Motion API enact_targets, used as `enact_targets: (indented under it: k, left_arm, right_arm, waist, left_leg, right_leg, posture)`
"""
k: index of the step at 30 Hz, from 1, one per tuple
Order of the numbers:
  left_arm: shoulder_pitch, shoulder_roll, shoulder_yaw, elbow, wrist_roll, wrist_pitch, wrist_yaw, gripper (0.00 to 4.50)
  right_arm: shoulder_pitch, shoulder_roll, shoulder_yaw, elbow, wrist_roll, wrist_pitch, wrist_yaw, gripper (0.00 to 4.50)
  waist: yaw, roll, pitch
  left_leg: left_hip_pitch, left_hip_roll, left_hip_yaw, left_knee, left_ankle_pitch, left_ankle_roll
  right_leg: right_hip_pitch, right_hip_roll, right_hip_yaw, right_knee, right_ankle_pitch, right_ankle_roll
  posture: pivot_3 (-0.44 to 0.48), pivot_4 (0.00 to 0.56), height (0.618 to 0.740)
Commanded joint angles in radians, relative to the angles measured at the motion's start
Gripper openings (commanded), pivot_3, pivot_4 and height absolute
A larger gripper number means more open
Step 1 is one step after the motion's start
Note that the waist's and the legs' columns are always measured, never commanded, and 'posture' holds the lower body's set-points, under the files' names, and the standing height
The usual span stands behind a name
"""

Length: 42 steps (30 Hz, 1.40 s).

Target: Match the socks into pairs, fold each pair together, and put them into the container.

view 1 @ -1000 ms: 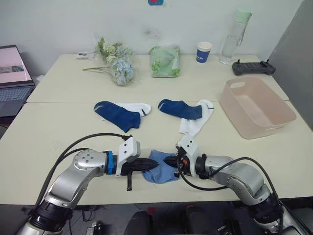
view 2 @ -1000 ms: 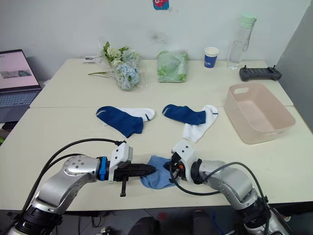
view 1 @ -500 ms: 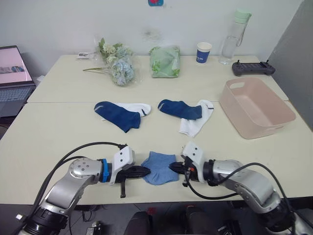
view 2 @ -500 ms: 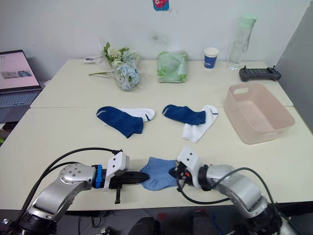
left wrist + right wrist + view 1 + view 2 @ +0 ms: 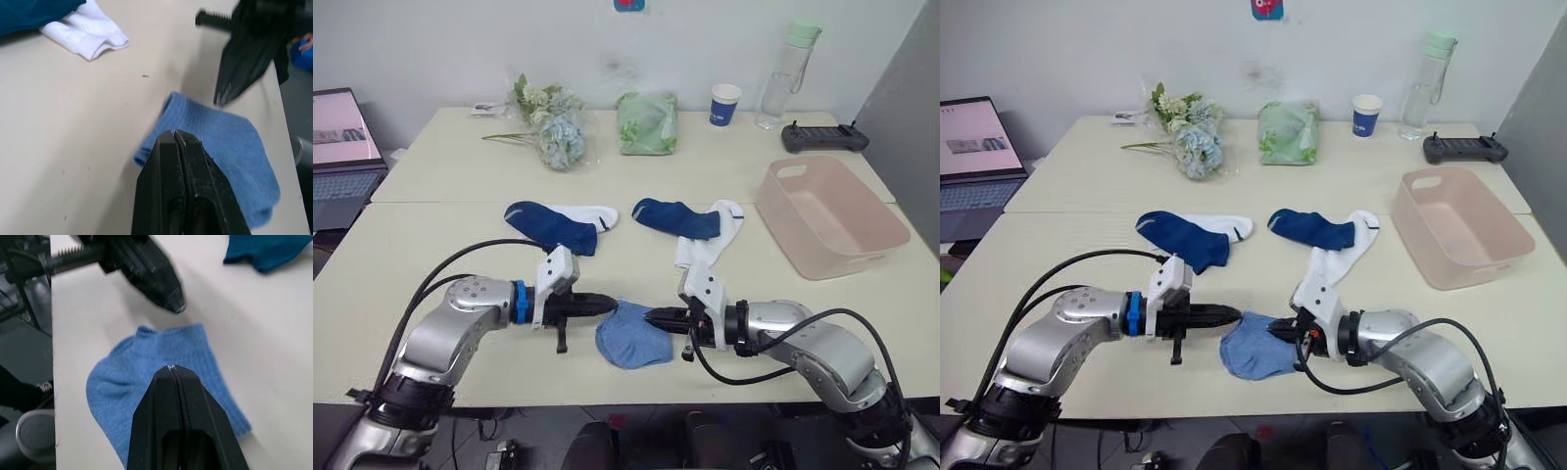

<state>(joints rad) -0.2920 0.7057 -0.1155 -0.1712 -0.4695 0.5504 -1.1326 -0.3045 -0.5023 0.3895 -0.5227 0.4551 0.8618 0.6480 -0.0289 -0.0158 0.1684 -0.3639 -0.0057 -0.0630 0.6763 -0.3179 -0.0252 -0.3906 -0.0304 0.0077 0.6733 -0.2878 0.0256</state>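
Hovering, both pincers pressed closed and empty, left gripper (image 5: pixel 610 305) and right gripper (image 5: pixel 653 317) flanking the light blue socks (image 5: pixel 631 335), seemingly poised for folding.

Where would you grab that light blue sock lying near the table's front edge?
Probably at the cuff end of the light blue sock, the edge nearest the left gripper. In the left wrist view that edge curls up slightly off the table, so a finger could slide under it from the left side; the rest lies flat.

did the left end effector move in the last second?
Yes. The left end effector has moved up off the table's near edge, toward the navy socks; its tip sits beside the light blue sock.
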Motion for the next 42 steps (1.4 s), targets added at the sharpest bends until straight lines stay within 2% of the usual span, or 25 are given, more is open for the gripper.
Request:
enact_targets:
  k: [1, 6, 13, 18, 21, 31, 37, 42]
  left_arm:
    - [-0.004, -0.012, -0.029, 0.000, 0.009, 0.019, 0.006, 0.00]
    - [0.023, -0.030, -0.081, 0.021, 0.070, -0.018, 0.028, 0.00]
    - [0.032, -0.007, -0.060, 0.111, 0.136, -0.093, 0.039, 0.00]
    - [0.074, 0.024, -0.013, 0.048, 0.066, -0.118, -0.038, 0.00]
    - [0.092, 0.047, 0.001, -0.016, 0.035, -0.103, -0.070, 0.00]
    - [0.044, 0.036, 0.049, 0.003, 0.024, -0.100, -0.031, 0.00]
    - [0.082, 0.076, -0.020, -0.048, 0.029, -0.096, -0.117, 0.00]
    - [0.086, 0.051, -0.055, -0.055, 0.041, -0.098, -0.101, 0.00]
  right_arm:
    - [-0.005, 0.011, 0.032, -0.007, -0.016, -0.003, 0.001, 0.02]
    - [0.026, -0.035, 0.098, -0.009, -0.068, -0.020, 0.025, 0.02]
    - [0.123, -0.128, 0.056, -0.065, -0.068, -0.006, 0.038, 0.02]
    - [0.165, -0.144, -0.011, -0.131, -0.015, -0.027, 0.072, 0.02]
    - [0.184, -0.136, -0.056, -0.157, 0.000, -0.024, 0.046, 0.02]
    - [0.236, -0.134, -0.153, -0.210, 0.044, -0.006, 0.013, 0.02]
    - [0.234, -0.139, -0.148, -0.213, 0.026, -0.010, -0.013, 0.02]
    - [0.225, -0.129, -0.149, -0.219, 0.032, 0.009, -0.042, 0.02]
  waist:
    - [-0.001, 0.000, 0.000]
    - [0.000, 0.000, 0.000]
    - [0.002, 0.000, 0.000]
    - [0.000, 0.000, 0.000]
    - [0.001, 0.000, 0.000]
    - [0.003, 0.000, 0.000]
    - [0.000, 0.000, 0.000]
    - [0.002, 0.000, 0.001]
  left_leg:
    - [-0.001, 0.000, 0.000, 0.000, 0.000, 0.000]
    - [-0.001, 0.000, 0.000, 0.000, 0.000, 0.000]
    - [0.001, 0.000, -0.001, 0.000, 0.000, 0.000]
    - [0.001, 0.000, -0.001, 0.000, 0.000, 0.000]
    - [0.000, 0.000, -0.001, 0.000, 0.000, 0.000]
    - [0.000, 0.000, -0.001, 0.000, 0.000, 0.000]
    - [0.000, 0.000, -0.001, 0.000, 0.000, 0.000]
    - [0.000, 0.000, -0.001, 0.000, 0.000, 0.000]
  right_leg:
    - [-0.001, 0.000, 0.001, 0.000, 0.000, 0.000]
    - [-0.002, -0.001, 0.001, 0.000, 0.000, 0.000]
    - [0.001, -0.001, 0.000, 0.001, 0.000, 0.000]
    - [0.001, -0.001, 0.000, 0.001, 0.000, 0.000]
    - [0.000, -0.001, -0.001, 0.000, 0.000, 0.000]
    - [0.001, -0.001, -0.001, 0.001, 0.000, 0.000]
    - [0.001, -0.001, -0.001, 0.000, 0.000, 0.000]
    - [0.001, -0.001, -0.001, 0.000, 0.000, 0.000]
  posture:
    - [0.000, 0.150, 0.740]
    - [0.000, 0.150, 0.740]
    - [0.000, 0.150, 0.740]
    - [0.000, 0.150, 0.740]
    - [0.000, 0.150, 0.740]
    - [0.000, 0.150, 0.740]
    - [0.000, 0.150, 0.740]
    - [0.000, 0.150, 0.740]
